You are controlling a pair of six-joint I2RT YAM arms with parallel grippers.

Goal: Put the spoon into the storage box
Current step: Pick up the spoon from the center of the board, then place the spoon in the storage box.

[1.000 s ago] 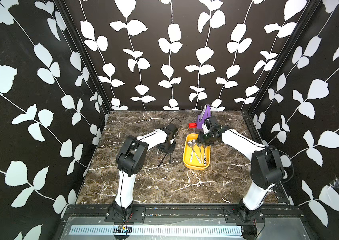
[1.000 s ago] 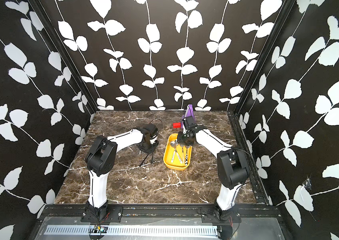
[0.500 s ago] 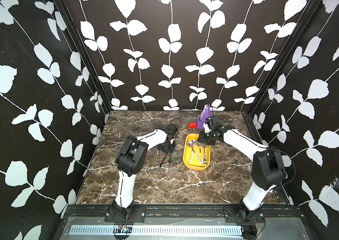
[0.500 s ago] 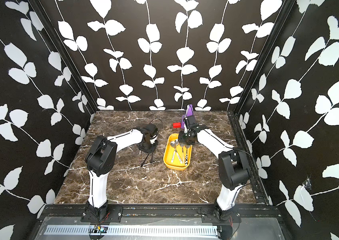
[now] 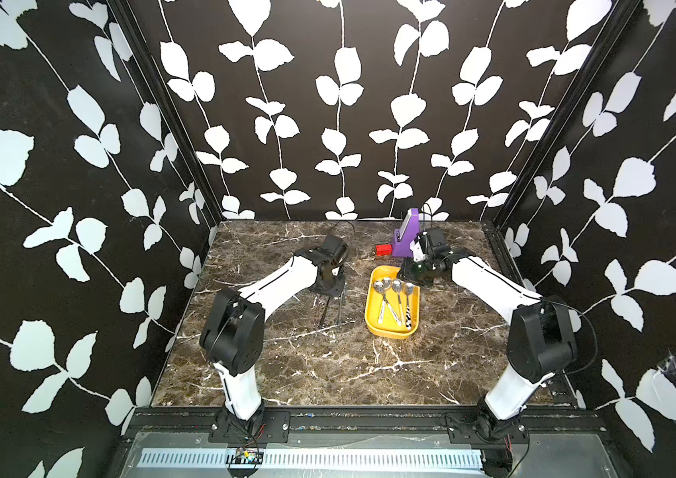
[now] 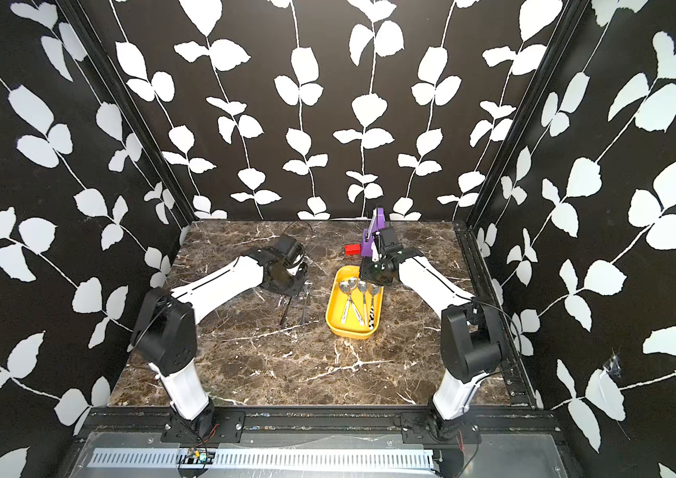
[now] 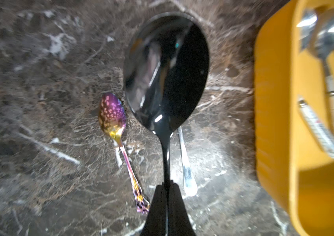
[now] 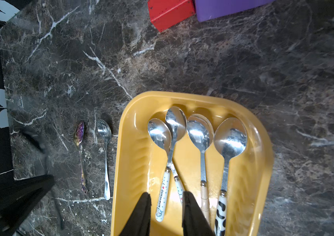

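The black spoon [image 7: 166, 69] is pinched by its handle in the tightly closed left gripper [image 7: 167, 188], bowl jutting ahead, outside the yellow storage box [image 7: 272, 102] just to its right and above an iridescent spoon [image 7: 111, 114] and a silver spoon [image 7: 186, 173] on the marble tabletop [image 7: 39, 143]; the right gripper [image 8: 166, 196] hangs part-open, empty, over the box.

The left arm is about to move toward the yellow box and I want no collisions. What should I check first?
1. Left gripper shut on the black spoon handle: ok.
2. Black spoon lifted clear of the silver spoon beneath it: ok.
3. Free floor in the storage box for another spoon: ok, a bare strip runs beside the four spoons inside.
4. Right gripper away from the box: not ok, it hangs open above it.
5. Iridescent spoon untouched on the table: ok.
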